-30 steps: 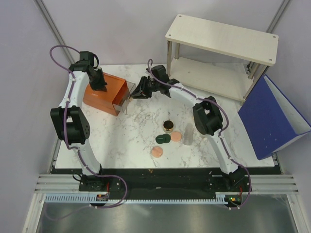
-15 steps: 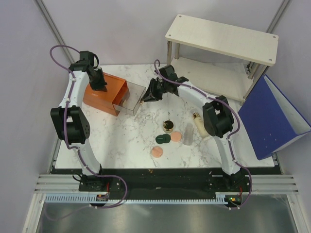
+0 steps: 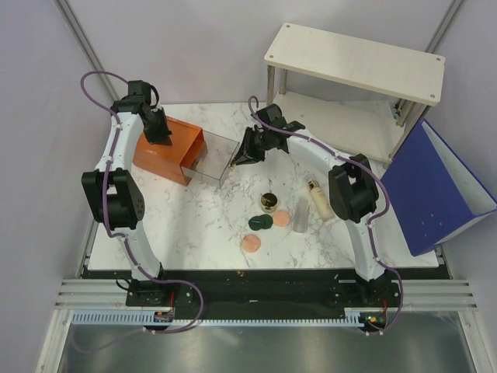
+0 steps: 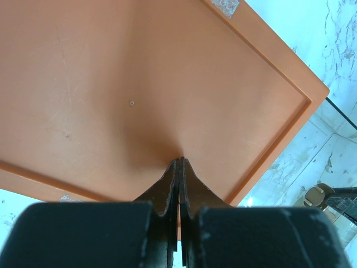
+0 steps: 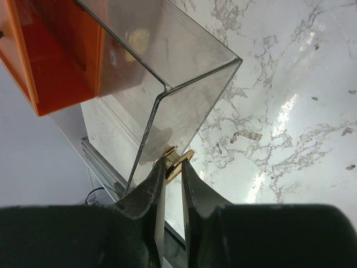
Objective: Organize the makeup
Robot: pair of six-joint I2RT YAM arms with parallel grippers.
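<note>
Centrally, on the marbled surface (image 3: 206, 225), the makeup lies loose in a small cluster. A cream bottle (image 3: 316, 198) with a gold cap lies on its side, with a clear tube (image 3: 300, 214) just beside it. Next come a gold-lidded jar (image 3: 269, 203), a dark green compact (image 3: 260, 222), a peach disc (image 3: 281, 219) just beside the compact, and a second peach disc (image 3: 251, 243) nearer the arms. None of these is put away, so the sorting itself looks wholly ahead.

Farther back and left, the orange box (image 3: 163, 148) has its clear drawer (image 5: 184, 61) drawn out. The right pincer (image 5: 172, 163) is clamped on the drawer's gold knob (image 5: 178, 158). The left pincer (image 4: 179, 162), fingers pressed fully together and holding nothing, rests its tip on the box's top, seemingly steadying it. Something pale shows through the drawer wall; it cannot be identified. No brand, label or writing is readable anywhere.
</note>
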